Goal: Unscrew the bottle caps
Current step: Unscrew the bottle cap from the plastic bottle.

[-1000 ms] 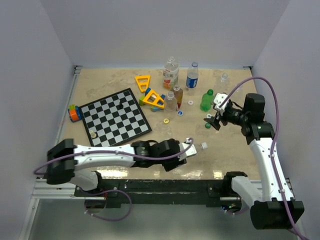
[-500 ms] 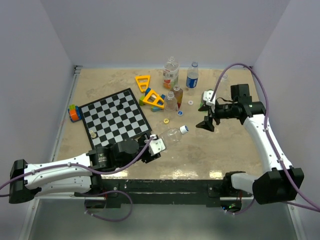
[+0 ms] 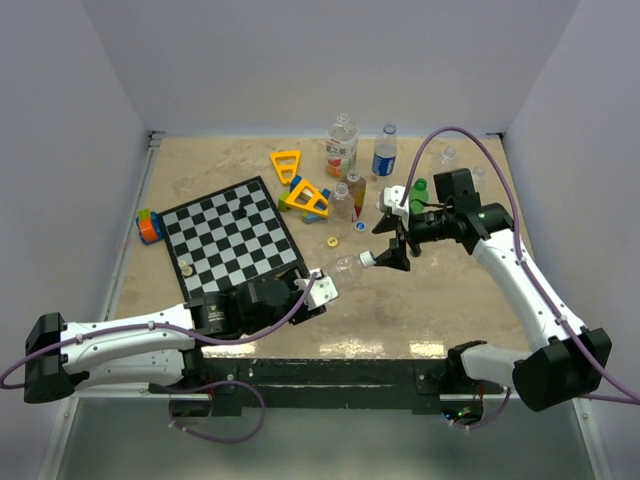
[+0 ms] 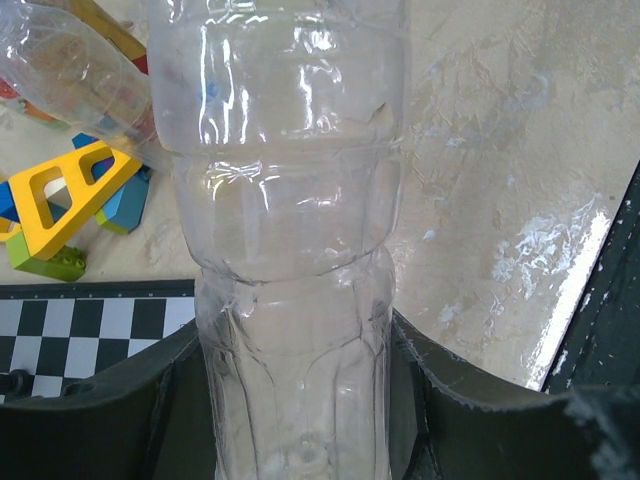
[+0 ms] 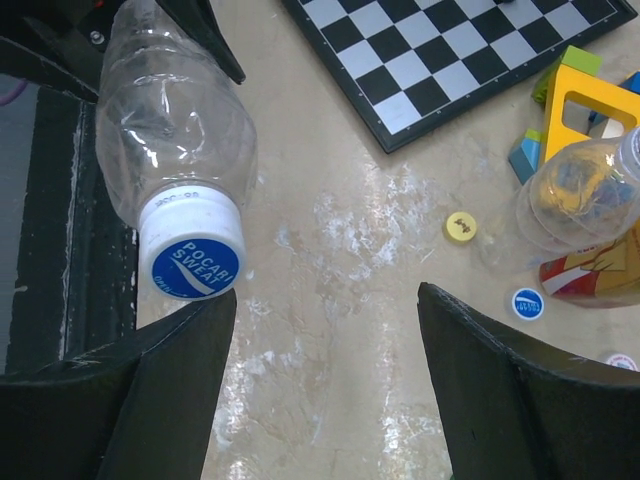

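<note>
My left gripper (image 3: 318, 290) is shut on the base of a clear unlabelled bottle (image 3: 345, 266) and holds it tilted above the table, neck towards the right arm. In the left wrist view the bottle (image 4: 295, 250) fills the space between my fingers (image 4: 150, 400). Its white cap with a blue top (image 5: 190, 258) is on the neck. My right gripper (image 5: 328, 300) is open. The cap sits just beyond its left fingertip (image 5: 215, 315), not between the jaws. In the top view the right gripper (image 3: 392, 247) is right beside the cap (image 3: 368, 258).
Bottles stand at the back: orange-labelled (image 3: 341, 147), blue-labelled (image 3: 385, 153), green (image 3: 417, 190), small clear (image 3: 343, 200). Loose yellow (image 3: 332, 242) and blue (image 3: 360, 226) caps lie near them. A chessboard (image 3: 232, 232) and yellow triangular frames (image 3: 306, 197) lie on the left.
The left arm has swung back and now holds the bottle raised, cap towards the right. The right gripper has moved left and down until it is beside the cap.
</note>
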`<state>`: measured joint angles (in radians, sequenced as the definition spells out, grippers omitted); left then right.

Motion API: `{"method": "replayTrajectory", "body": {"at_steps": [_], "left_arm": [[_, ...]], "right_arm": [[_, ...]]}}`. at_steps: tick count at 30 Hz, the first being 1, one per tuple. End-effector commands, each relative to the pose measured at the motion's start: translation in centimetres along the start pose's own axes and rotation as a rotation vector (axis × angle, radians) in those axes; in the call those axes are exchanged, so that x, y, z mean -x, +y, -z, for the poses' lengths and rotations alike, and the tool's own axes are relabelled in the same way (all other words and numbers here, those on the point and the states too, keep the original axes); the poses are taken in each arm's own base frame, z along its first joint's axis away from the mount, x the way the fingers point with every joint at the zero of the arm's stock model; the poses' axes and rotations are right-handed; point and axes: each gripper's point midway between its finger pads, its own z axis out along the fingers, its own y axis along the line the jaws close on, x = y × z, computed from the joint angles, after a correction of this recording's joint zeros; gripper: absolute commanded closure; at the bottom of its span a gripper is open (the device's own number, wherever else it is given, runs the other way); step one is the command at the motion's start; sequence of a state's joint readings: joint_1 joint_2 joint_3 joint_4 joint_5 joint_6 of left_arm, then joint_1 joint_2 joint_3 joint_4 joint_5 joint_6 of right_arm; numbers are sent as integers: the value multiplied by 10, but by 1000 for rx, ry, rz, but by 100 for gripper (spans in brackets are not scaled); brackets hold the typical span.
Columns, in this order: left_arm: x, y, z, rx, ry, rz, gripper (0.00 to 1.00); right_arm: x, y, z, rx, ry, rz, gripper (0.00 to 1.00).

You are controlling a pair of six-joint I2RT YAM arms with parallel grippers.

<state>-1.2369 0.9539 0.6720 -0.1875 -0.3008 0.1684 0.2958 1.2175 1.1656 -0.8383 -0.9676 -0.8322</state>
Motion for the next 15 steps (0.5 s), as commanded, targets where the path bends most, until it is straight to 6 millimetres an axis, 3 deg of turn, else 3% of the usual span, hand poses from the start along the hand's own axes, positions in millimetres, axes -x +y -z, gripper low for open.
{"method": "replayTrajectory", "body": {"at_steps": [1, 10, 15], "left_arm": [[7, 6, -3, 24, -17, 5, 95], [4, 7, -4, 30, -8, 12, 95], [-1, 15, -7, 61, 22, 25, 96]], "right_arm": [[16, 15, -3, 72, -79, -15, 22], [24, 19, -4, 129, -96, -44, 24], [14, 26, 0, 170, -35, 3, 24]]}}
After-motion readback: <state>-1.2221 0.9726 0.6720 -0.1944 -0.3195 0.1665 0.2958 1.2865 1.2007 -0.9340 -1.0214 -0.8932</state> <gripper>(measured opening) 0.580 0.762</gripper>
